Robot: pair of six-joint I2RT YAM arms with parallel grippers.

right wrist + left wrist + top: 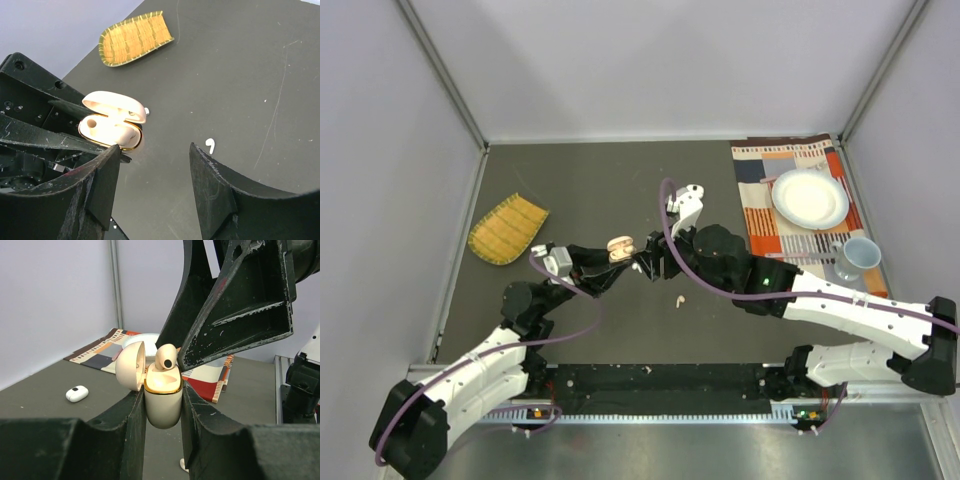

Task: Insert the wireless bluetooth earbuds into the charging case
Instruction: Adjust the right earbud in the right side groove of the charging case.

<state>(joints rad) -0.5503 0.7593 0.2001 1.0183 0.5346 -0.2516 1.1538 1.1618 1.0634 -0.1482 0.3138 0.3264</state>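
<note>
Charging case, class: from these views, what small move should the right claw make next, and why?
Probably press the peach earbud down: it stands proud of the charging case, which the left claw grips with its lid open, and the right claw, open and empty, is right beside it.

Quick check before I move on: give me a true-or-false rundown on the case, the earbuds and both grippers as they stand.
1. The left gripper clamps the case. True.
2. The lid is closed. False: it is swung open.
3. A peach earbud sits in the case. True.
4. The right gripper holds an earbud. False: it is open, with nothing between its fingers.
5. A white earbud lies in the tray. False: it lies on the bare table, well away from the tray.
</note>
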